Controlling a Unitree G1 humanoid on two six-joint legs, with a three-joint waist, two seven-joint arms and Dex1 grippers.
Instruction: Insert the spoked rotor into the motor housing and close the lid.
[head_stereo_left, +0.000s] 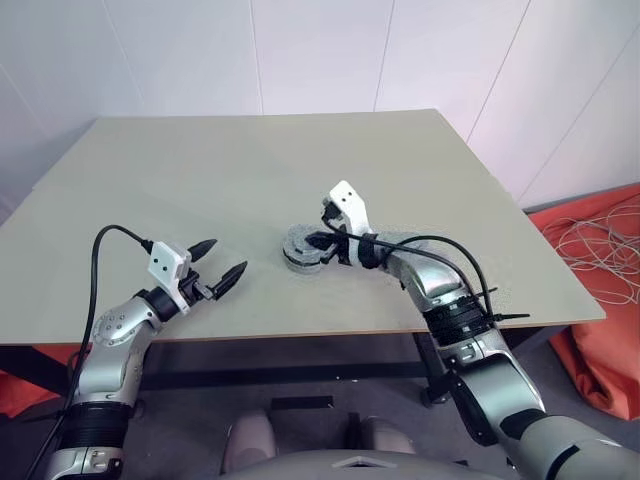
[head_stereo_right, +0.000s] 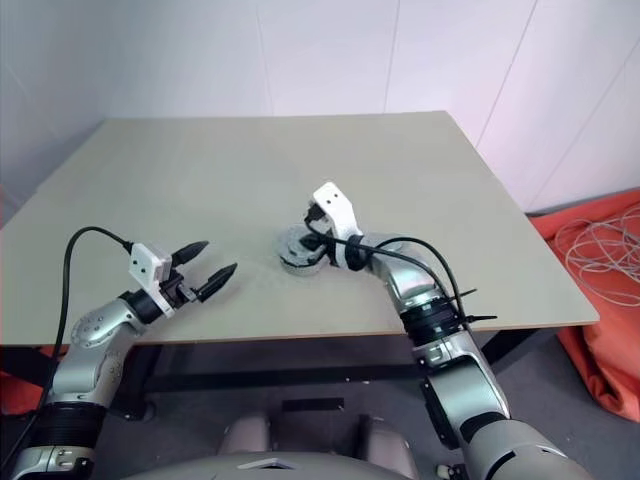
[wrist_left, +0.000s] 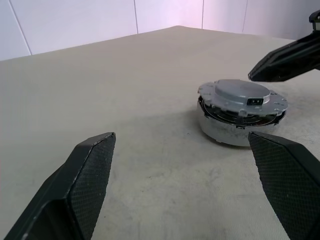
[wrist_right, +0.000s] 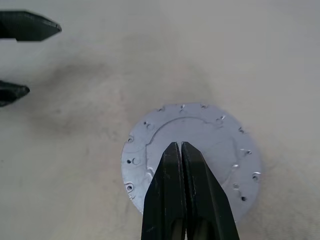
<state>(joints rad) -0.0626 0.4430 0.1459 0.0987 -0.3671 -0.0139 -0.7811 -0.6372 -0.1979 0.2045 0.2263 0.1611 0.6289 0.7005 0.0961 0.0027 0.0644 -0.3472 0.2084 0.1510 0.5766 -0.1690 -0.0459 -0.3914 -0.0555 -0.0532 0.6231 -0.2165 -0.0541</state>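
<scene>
**Lid sits on housing, right claw closed above it**

Your right gripper is pinched closed, empty, over the lid. Your left wrist view reveals the lid resting atop the motor housing mid-table. Left gripper spread wide, nearby. No legible markings.

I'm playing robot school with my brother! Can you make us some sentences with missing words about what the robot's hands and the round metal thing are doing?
1. The lid sits on top of the motor ____.
2. The right gripper has its fingers ____, over the lid.
3. The left gripper has its fingers ____, holding nothing.
4. The motor housing stands on the ____.

Missing words: housing; shut; open; table
</scene>
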